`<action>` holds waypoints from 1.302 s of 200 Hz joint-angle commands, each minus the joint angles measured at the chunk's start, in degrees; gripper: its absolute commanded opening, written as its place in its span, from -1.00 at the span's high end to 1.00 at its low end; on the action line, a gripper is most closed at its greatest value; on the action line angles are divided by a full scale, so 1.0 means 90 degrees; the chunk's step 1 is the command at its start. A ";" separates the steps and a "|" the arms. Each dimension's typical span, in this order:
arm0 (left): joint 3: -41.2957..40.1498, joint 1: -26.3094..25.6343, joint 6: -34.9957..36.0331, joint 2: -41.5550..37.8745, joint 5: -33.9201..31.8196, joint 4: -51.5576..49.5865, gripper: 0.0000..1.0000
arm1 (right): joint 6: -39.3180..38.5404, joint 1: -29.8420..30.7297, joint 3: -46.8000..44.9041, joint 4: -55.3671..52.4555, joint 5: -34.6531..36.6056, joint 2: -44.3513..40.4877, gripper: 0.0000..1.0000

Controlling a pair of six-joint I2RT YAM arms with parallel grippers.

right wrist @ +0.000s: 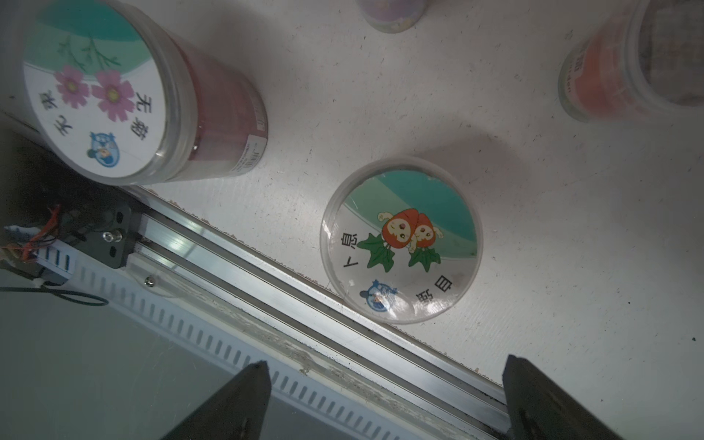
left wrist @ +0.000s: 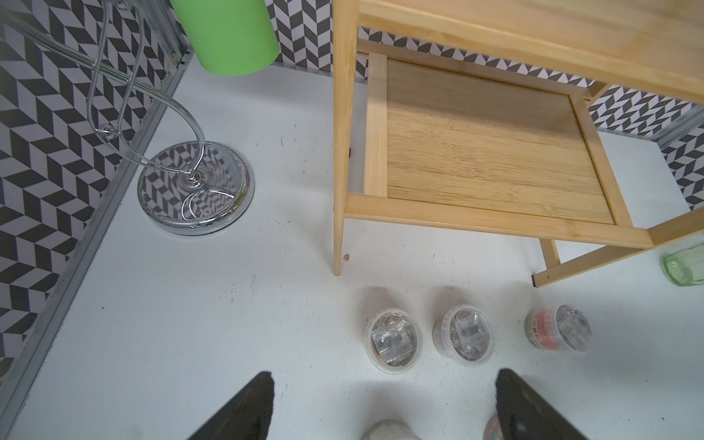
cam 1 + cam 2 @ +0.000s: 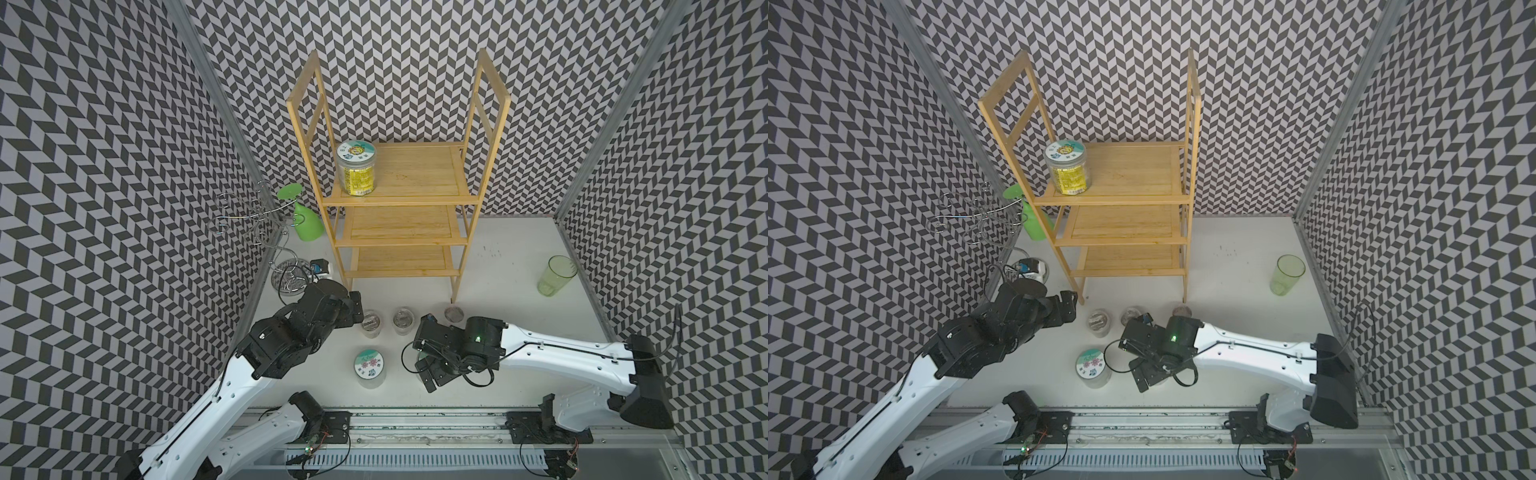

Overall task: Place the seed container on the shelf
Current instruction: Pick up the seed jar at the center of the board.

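Left jaws hang apart and empty by a leg of the shelf, right jaws spread wide over a strawberry-lid jar at the desk edge. We reckon a bumped leg could topple the seed jar on the top tier's front corner. Desk's white and scuffed, chevron walls on three sides.

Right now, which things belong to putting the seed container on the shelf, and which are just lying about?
Job: shelf, yellow jar on its top tier, flower-lid jar, cartoon-lid jar.
Lying about: wire stand, green goblet, green tumbler, three small tubs (contents unclear).
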 commanded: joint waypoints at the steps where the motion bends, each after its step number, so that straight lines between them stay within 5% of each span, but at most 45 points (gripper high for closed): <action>1: -0.0074 0.0115 0.0068 0.0022 0.0175 0.0022 -0.84 | 0.0038 -0.0138 -0.0077 0.0383 0.0055 0.0111 -0.99; 110: -0.0090 0.1018 0.0840 0.0107 0.0637 0.0165 -0.94 | -0.0411 -0.0536 -0.0017 0.0723 -0.0265 0.0927 -0.99; 260: -0.0084 0.1349 0.1119 0.0166 0.0983 0.0344 -0.98 | -0.0826 -0.0695 -0.0336 0.0884 -0.0544 0.1238 -0.98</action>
